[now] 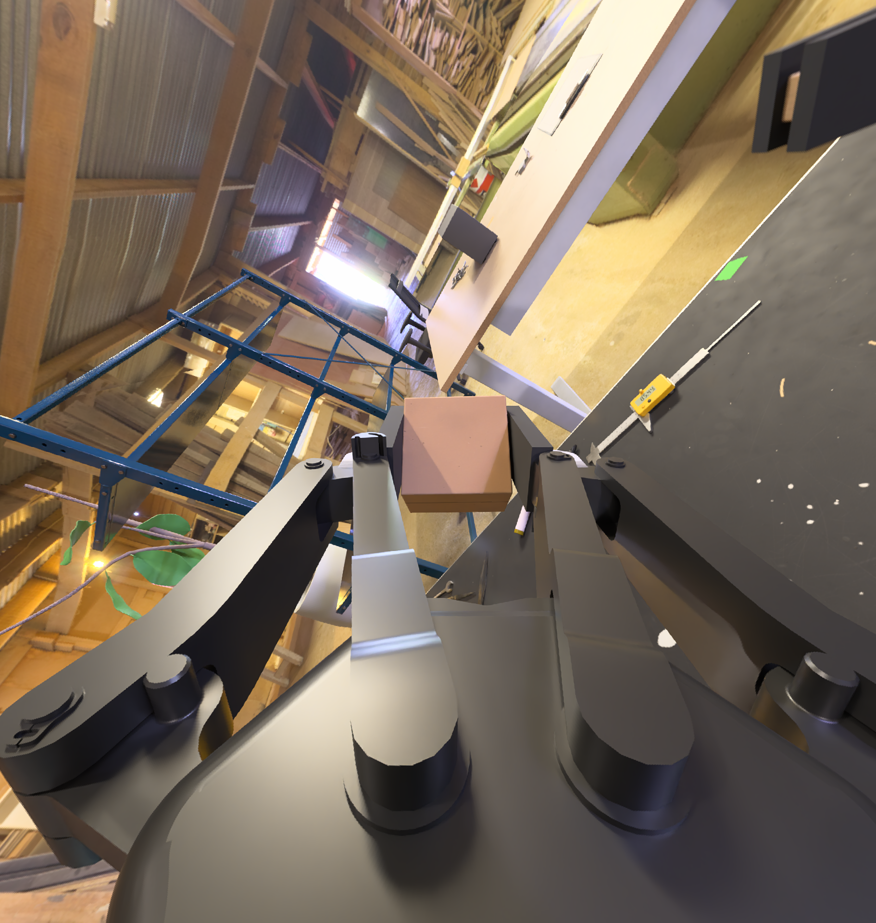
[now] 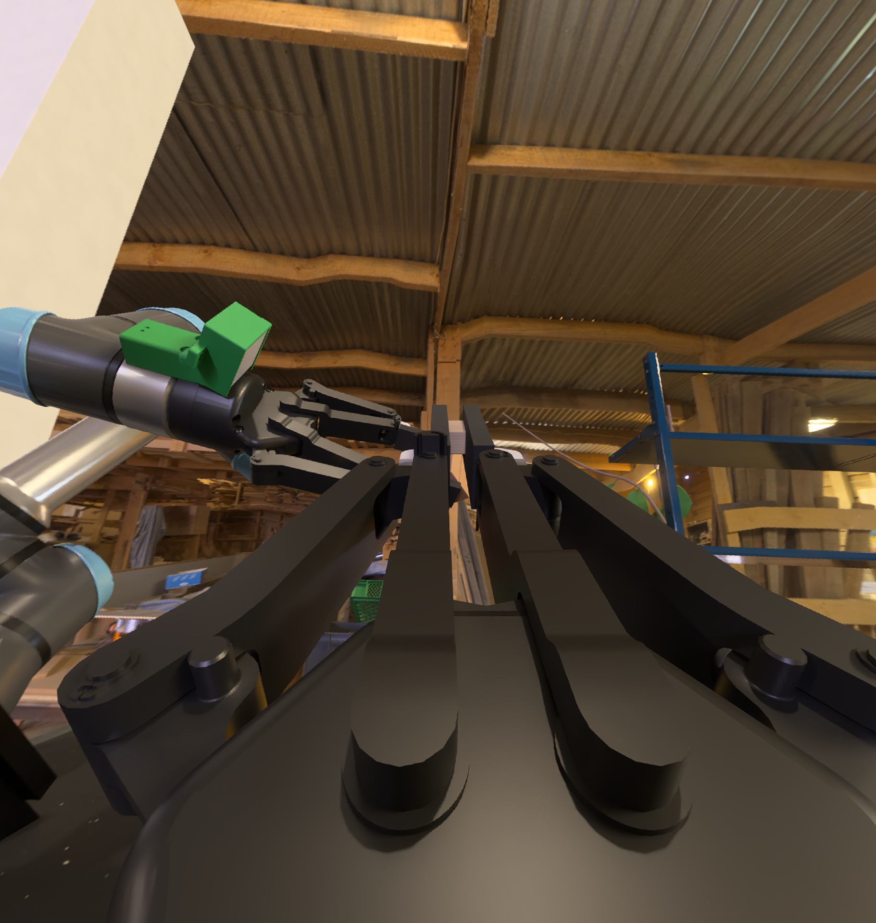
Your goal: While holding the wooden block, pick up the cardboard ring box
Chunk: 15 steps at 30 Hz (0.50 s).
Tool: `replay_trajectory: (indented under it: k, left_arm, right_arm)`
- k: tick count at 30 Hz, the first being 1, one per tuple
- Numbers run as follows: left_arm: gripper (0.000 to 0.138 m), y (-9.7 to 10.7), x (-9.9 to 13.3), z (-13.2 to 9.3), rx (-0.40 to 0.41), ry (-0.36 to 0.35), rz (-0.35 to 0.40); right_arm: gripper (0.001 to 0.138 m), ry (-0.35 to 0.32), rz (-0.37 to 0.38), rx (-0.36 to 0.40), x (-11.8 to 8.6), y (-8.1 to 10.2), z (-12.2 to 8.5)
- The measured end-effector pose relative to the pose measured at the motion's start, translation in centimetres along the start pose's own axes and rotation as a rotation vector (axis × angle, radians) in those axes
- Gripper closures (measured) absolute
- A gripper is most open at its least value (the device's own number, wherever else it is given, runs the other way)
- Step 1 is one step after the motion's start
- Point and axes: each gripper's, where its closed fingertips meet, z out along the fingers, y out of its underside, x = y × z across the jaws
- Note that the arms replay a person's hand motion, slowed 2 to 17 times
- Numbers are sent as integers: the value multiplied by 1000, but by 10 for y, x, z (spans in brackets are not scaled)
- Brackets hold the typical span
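The cardboard ring box (image 1: 455,452) is off the table: in your left wrist view it sits pinched between the two fingers of the left gripper (image 1: 456,449), lid face toward the camera, with the workshop floor and the end of a pale bench behind it. Further right in that view the dark table (image 1: 775,449) drops away, with a yellow caliper (image 1: 652,394) lying on it and a small white and yellow cylinder (image 1: 522,522) just below the box. Moving to your right wrist view, the right gripper (image 2: 456,433) is pressed in on a small pale piece, which looks like the wooden block (image 2: 456,432), though only a sliver of it shows between the pads. The other arm's gripper reaches in from the left there, its tip close beside yours. So both holds appear made and the box is lifted; what is left, as I judge it, is only to keep both grips steady and the two grippers from knocking together.
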Motion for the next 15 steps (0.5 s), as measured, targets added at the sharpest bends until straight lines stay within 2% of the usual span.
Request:
replay_trajectory:
  k: [15]
  left_arm:
    - [87, -20, -21, -3, 31, 43, -78]
  right_arm:
    - [130, 110, -109, 37, -27, 11, 4]
